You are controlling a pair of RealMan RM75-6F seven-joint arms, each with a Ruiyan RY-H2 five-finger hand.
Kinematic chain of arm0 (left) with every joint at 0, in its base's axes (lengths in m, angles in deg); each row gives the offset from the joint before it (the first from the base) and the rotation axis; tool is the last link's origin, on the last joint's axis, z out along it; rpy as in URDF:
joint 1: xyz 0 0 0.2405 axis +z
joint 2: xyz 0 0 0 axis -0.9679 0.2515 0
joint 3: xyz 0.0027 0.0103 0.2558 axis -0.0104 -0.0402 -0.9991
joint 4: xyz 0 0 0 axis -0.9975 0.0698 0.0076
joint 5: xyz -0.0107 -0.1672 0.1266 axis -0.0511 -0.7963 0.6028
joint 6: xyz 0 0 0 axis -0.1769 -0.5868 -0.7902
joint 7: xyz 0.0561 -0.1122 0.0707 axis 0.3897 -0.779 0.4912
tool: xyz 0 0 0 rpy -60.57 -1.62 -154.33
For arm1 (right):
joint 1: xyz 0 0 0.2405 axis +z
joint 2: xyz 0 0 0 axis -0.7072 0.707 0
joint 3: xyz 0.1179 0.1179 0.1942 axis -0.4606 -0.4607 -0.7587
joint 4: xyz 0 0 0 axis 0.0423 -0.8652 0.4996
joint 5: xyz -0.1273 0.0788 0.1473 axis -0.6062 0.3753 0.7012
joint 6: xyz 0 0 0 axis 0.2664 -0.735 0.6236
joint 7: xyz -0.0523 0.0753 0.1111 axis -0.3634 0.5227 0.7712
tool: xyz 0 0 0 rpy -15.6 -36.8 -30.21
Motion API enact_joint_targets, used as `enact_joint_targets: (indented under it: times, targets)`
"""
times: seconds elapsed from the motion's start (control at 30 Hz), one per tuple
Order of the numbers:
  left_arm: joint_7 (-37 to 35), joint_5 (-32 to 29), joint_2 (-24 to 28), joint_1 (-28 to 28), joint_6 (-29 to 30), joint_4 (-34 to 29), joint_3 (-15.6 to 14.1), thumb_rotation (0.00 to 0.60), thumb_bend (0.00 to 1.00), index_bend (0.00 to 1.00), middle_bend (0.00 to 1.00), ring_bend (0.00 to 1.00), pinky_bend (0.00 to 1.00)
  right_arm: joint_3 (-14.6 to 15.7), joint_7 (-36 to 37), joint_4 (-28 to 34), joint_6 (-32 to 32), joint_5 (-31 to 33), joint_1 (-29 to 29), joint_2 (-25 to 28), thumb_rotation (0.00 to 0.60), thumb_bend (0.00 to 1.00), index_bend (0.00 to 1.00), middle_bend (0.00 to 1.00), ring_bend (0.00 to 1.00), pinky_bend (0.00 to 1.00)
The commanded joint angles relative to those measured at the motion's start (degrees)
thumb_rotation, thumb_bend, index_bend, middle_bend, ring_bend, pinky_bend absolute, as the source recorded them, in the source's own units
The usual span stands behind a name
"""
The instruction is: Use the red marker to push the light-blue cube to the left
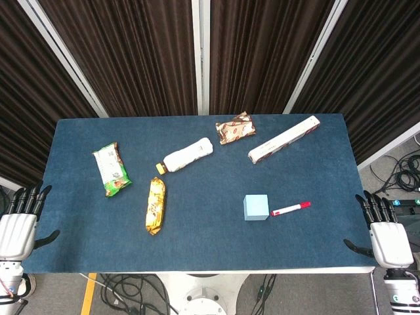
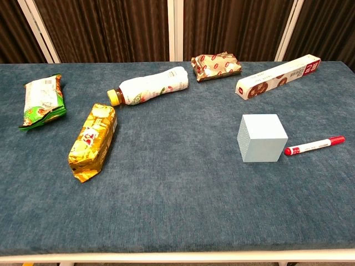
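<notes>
The light-blue cube (image 1: 256, 207) (image 2: 262, 137) sits on the blue table, right of centre. The red marker (image 1: 291, 209) (image 2: 314, 145) lies flat just to its right, one end almost touching the cube. My left hand (image 1: 18, 226) rests off the table's left edge, fingers apart and empty. My right hand (image 1: 387, 236) hangs beyond the right edge, likewise spread and holding nothing. Neither hand shows in the chest view.
A gold snack packet (image 1: 155, 205) (image 2: 92, 141), a white bottle (image 1: 187, 155) (image 2: 148, 87), a green packet (image 1: 110, 169) (image 2: 42, 101), a brown wrapper (image 1: 235, 128) (image 2: 215, 65) and a long white box (image 1: 283, 139) (image 2: 277, 76) lie on the table (image 1: 210, 243).
</notes>
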Motion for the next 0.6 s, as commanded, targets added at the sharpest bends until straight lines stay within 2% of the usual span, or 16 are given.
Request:
enact_joint_targets:
  times: [0.03,0.6]
  targets:
    - [-0.26,-0.06,-0.27,-0.16,-0.18,0.21,0.11,0.600,0.00,0.06,0.04,0.00,0.07,-0.03,-0.14,-0.06,0.31,0.08,0.17,-0.02,0.528,0.00,0.00,0.00,0.00,0.00]
    - [0.73,-0.19,-0.22,-0.72,-0.83,-0.08,0.36,0.600,0.00,0.06,0.04,0.00,0.07,-0.59,0.71,-1.06,0.53,0.39,0.55,-0.14,0.525,0.00,0.00,0.00,0.00,0.00]
